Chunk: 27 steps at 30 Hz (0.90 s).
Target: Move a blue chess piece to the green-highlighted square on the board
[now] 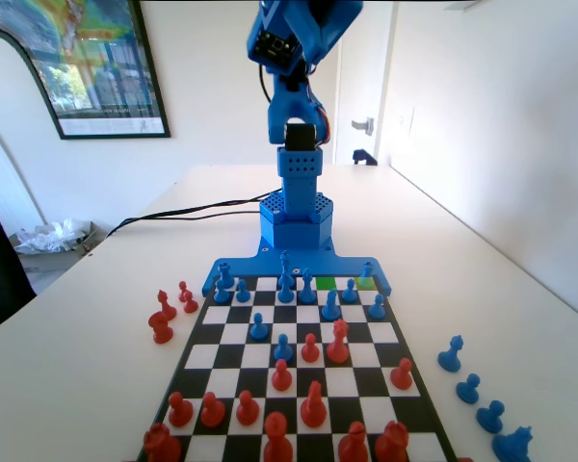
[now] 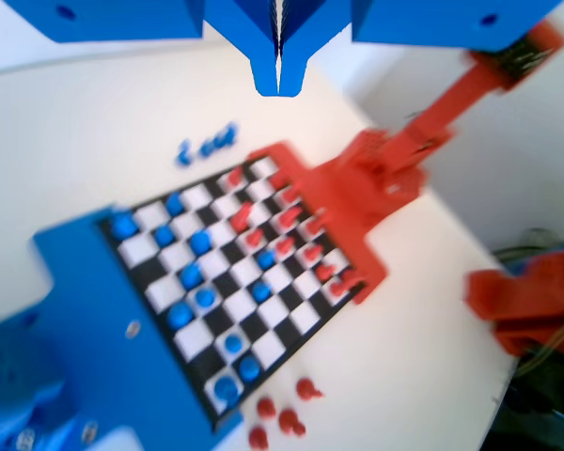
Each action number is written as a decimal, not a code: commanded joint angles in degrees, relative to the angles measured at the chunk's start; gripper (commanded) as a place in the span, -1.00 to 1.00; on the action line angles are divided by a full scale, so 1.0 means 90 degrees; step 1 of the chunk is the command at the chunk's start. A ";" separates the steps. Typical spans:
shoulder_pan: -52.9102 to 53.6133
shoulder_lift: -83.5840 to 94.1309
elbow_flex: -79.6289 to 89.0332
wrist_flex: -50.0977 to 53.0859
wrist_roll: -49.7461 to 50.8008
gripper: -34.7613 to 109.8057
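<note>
The blue arm (image 1: 294,135) stands upright on its perforated base at the far end of the board (image 1: 299,375) in the fixed view, its lower column vertical and its upper links folded high above, running out of the top edge of the picture, well clear of every piece. In the wrist view the gripper (image 2: 278,70) hangs from the top edge far above the table, looking down on the whole board from a height; its two jaws are pressed together with just a hairline seam between them, and nothing is held between them. That view is blurred, so single pieces there read only as blue and red blobs. In the fixed view the green-highlighted square (image 1: 325,283) lies in the board's far row, a little right of the arm's column, with a paler yellow-green square (image 1: 366,283) near the far right corner of the same row. The blue chess piece (image 1: 366,271), with its wider flat top, stands on or just behind that paler square at the far right corner, apart from the green one. Other blue pieces (image 1: 286,287) stand scattered over the far part of the board, red pieces (image 1: 313,404) crowd the near rows, captured red pieces (image 1: 161,325) sit off the left edge and captured blue pieces (image 1: 469,388) off the right.
</note>
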 commanded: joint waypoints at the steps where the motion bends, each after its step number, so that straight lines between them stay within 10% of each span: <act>1: -0.0225 -0.0508 -0.0645 0.0361 -0.0537 -0.49; 27: -0.0635 -0.1992 0.0498 -0.1143 -0.2832 -0.49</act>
